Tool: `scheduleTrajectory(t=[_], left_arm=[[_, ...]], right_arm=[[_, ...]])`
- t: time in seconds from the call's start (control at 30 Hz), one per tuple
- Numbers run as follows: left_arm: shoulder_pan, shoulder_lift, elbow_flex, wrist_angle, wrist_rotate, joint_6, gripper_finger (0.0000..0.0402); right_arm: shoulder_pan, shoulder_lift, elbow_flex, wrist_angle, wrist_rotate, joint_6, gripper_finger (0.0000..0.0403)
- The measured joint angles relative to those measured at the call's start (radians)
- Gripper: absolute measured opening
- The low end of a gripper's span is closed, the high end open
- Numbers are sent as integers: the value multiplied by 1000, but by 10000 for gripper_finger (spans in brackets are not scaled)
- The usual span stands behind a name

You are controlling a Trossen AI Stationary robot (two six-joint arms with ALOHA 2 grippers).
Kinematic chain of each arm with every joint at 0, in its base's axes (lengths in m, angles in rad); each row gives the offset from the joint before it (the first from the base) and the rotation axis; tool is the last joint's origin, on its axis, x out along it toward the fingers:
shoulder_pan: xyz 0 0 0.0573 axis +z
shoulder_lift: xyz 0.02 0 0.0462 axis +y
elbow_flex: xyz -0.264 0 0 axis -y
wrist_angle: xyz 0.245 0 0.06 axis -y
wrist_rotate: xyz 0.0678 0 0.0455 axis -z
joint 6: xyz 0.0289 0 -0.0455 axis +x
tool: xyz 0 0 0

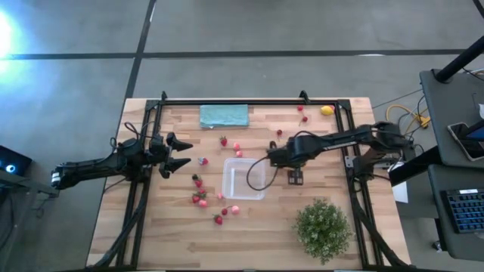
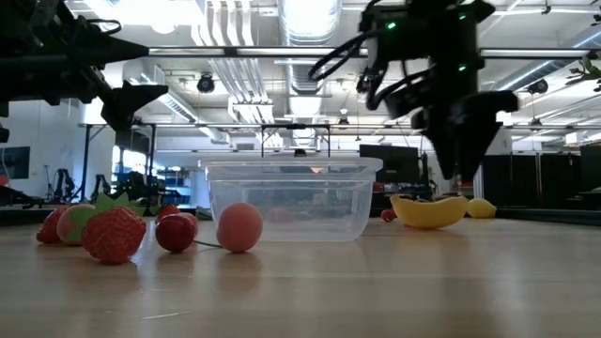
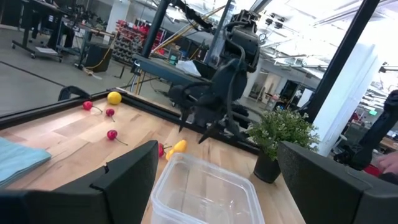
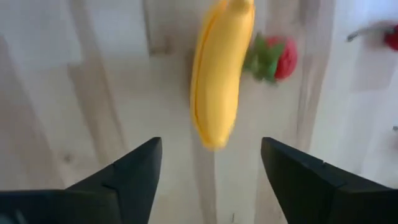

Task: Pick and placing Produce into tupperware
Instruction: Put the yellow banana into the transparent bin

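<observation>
I hold the right gripper [image 4: 211, 171], fingers apart, above the banana [image 4: 219, 74] beside the tub [image 1: 244, 178] to straddle it. The left gripper [image 1: 181, 153] (also apart) waits left, clear.

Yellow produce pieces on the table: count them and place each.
2. The curved yellow banana lies beside the clear square plastic container, below the right gripper; the small round yellow lemon sits near the far right corner. Others may be hidden.
</observation>
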Motion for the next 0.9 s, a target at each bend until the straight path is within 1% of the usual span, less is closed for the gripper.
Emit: scheduleTrajectory(t=[0.07, 0.17, 0.27, 0.33, 0.53, 0.67, 0.9], left_arm=[[0, 0, 0, 1, 0, 0, 314], [0, 0, 0, 1, 0, 0, 314], [0, 1, 0, 0, 0, 0, 314], [0, 1, 0, 0, 0, 0, 314], [0, 0, 0, 0, 0, 0, 314], [0, 0, 0, 0, 0, 0, 314], [0, 0, 0, 0, 0, 0, 314]], right_arm=[[8, -58, -41, 25, -20, 1, 275], [12, -136, -88, 109, -51, 13, 289], [11, -186, -121, 239, -67, 31, 303], [11, -197, -141, 276, -66, 32, 312], [11, -173, -206, 276, -53, 58, 328], [13, -138, -216, 293, -17, 61, 329], [13, -52, -215, 313, 13, 55, 325]])
